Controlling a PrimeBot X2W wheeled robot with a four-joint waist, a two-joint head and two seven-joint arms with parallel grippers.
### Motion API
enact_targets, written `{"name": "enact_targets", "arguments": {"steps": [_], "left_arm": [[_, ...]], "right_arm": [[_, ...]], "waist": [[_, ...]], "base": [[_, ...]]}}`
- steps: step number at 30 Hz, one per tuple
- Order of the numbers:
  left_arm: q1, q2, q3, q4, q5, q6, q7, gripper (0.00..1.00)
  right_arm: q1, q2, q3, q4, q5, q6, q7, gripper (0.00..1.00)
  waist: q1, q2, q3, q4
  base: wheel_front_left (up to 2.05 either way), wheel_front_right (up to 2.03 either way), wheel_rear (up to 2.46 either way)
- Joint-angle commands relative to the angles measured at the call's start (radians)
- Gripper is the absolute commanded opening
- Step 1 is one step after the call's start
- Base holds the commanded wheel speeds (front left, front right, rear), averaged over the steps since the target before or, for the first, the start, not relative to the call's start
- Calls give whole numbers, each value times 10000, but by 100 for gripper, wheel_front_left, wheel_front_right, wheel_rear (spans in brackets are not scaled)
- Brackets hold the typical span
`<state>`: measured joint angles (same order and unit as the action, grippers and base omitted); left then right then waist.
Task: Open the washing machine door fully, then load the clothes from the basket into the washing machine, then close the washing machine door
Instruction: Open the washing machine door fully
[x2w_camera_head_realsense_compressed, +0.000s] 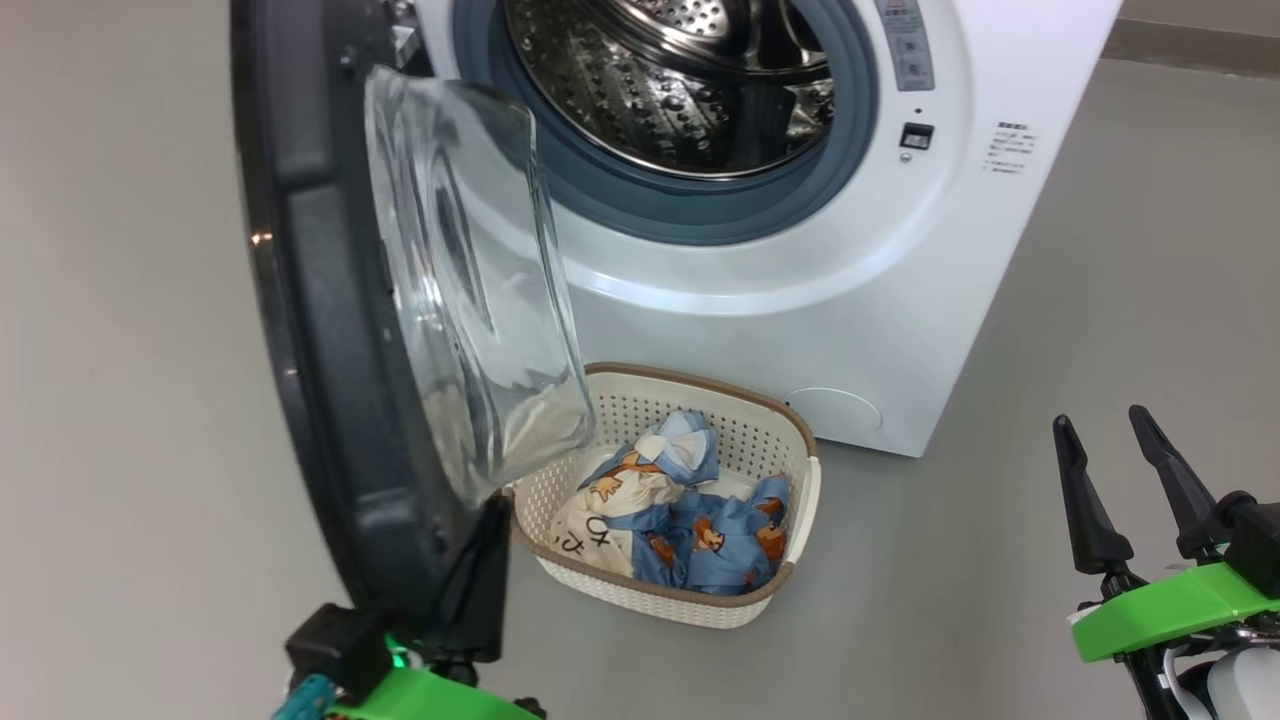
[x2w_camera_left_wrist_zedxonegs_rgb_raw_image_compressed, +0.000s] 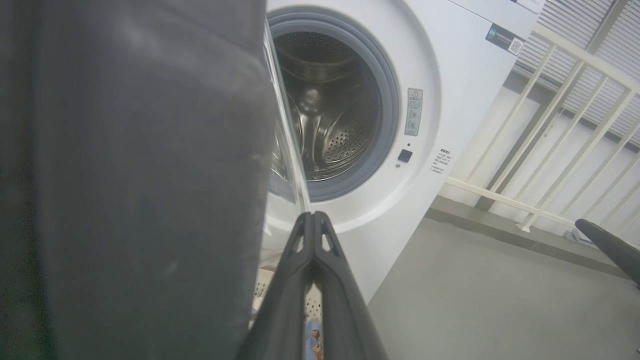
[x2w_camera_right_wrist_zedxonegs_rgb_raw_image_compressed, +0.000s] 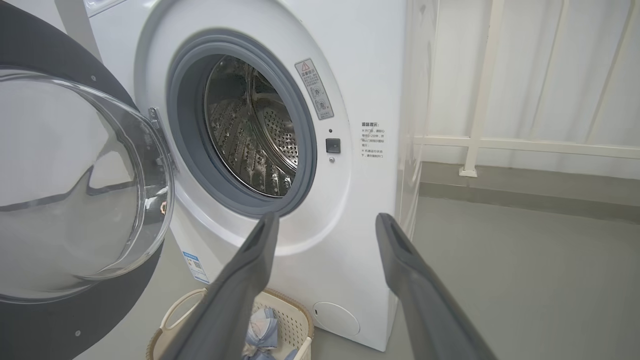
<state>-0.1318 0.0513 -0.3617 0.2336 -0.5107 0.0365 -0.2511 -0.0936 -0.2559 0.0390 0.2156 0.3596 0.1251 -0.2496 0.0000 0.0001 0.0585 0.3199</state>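
The washing machine (x2w_camera_head_realsense_compressed: 850, 300) stands white at the top, its steel drum (x2w_camera_head_realsense_compressed: 680, 90) bare. The washing machine door (x2w_camera_head_realsense_compressed: 320, 380) hangs swung out to the left, glass bowl (x2w_camera_head_realsense_compressed: 470, 280) facing right. Below the drum sits the basket (x2w_camera_head_realsense_compressed: 700, 378) on the floor, holding the clothes (x2w_camera_head_realsense_compressed: 690, 520), blue with bears and cream. My left gripper (x2w_camera_head_realsense_compressed: 492, 515) is shut on nothing, lying close against the door's inner side just under the glass bowl; in the left wrist view the shut tips (x2w_camera_left_wrist_zedxonegs_rgb_raw_image_compressed: 312, 216) point at the drum (x2w_camera_left_wrist_zedxonegs_rgb_raw_image_compressed: 330, 120). My right gripper (x2w_camera_head_realsense_compressed: 1100, 418) stands open to the right of the basket, empty (x2w_camera_right_wrist_zedxonegs_rgb_raw_image_compressed: 326, 220).
Grey floor (x2w_camera_head_realsense_compressed: 1000, 560) lies open between the basket and my right gripper. A white railing (x2w_camera_right_wrist_zedxonegs_rgb_raw_image_compressed: 480, 90) and a low kerb run behind and to the right of the machine. The door's dark rim (x2w_camera_left_wrist_zedxonegs_rgb_raw_image_compressed: 150, 175) crowds the left side of the left wrist view.
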Motion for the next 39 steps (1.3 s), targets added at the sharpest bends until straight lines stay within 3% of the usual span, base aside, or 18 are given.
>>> {"name": "enact_targets", "arguments": {"steps": [1,22,39], "left_arm": [[-102,302,655,-321,69,200,-106,0],[21,938,2420,-509,5,878,-107,0],[-686,1735,3907,385,108,904,-107,0]], "right_arm": [[-33,-218,173,-279,-79,56,-122,100],[24,-220,142,-293,-110,56,-122,100],[63,-349,49,-416,-178,56,-122,100]], "waist": [[0,-1,34,151],[0,-1,58,767],[0,-1,392,837]], "base": [[0,0,0],[0,0,0],[0,0,0]]}}
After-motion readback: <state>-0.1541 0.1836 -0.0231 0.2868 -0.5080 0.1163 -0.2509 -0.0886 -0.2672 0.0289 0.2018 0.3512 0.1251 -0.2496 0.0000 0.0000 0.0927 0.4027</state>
